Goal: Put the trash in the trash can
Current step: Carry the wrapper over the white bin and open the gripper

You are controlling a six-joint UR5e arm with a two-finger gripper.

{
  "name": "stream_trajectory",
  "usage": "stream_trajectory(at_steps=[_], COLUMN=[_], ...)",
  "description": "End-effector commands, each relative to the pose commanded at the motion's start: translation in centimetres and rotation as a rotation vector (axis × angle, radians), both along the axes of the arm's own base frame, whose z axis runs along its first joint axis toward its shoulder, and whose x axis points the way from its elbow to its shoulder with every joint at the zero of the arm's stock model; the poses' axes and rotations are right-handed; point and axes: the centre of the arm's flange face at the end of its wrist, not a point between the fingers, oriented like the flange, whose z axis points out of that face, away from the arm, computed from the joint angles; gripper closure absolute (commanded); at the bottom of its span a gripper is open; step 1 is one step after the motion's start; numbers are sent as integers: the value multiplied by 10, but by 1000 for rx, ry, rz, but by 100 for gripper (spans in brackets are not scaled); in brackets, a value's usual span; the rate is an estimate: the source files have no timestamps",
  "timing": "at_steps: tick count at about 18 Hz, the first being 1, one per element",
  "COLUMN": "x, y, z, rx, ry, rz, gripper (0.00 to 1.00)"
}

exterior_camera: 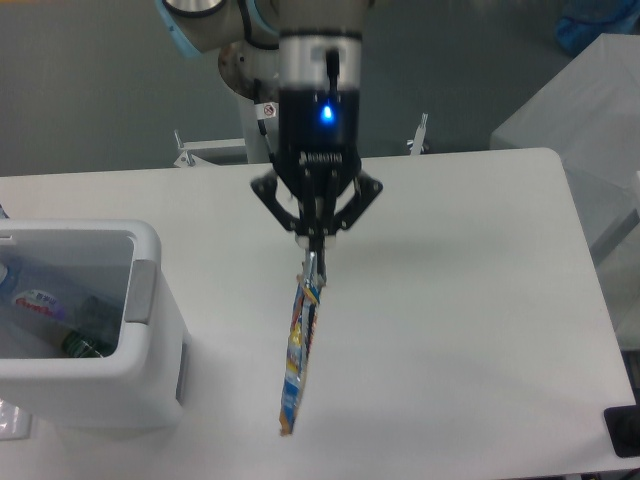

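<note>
My gripper [313, 252] is shut on the top edge of the blue snack wrapper [300, 345], which hangs edge-on below it, clear of the table, near the middle of the view. The white trash can [120, 380] stands at the left front of the table, well left of the wrapper. Inside the can lies a clear plastic bottle [50, 315] with a red-and-blue label, partly hidden by the can's wall.
The white table [460, 300] stretches right to a rounded far corner. A black object [622, 430] sits at the lower right edge. A pale covered shape [590, 110] stands beyond the table at the right.
</note>
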Motion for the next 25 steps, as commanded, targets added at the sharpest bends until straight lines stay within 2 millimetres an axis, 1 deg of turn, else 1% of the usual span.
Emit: stream_trajectory(at_steps=[2,3,4,5,8,10,12,14,17,19,20,22,23,25], x=[24,33,39,47,64,88,102,115,130,134,139,146,146,149], y=[-10,-12,-14,-15,-22,-17,-12,-4,11,24,30,44,52,60], z=[14,20,23,32,48,53,56,48,36,25,19,-1,-10,-21], rx=[25,35,44,64,102,122,130,117,76,48,37,8,-5,-19], ry=[1,7,7,13,16,11,13,12,92,128,134,127,115,99], rz=[-5,-14,-26,-47,-82,-152,-186,-226,-335,-392,-418,-463,-473,-488], gripper=[100,100,100,100,100,100,100,100,100,100,100,100,100,100])
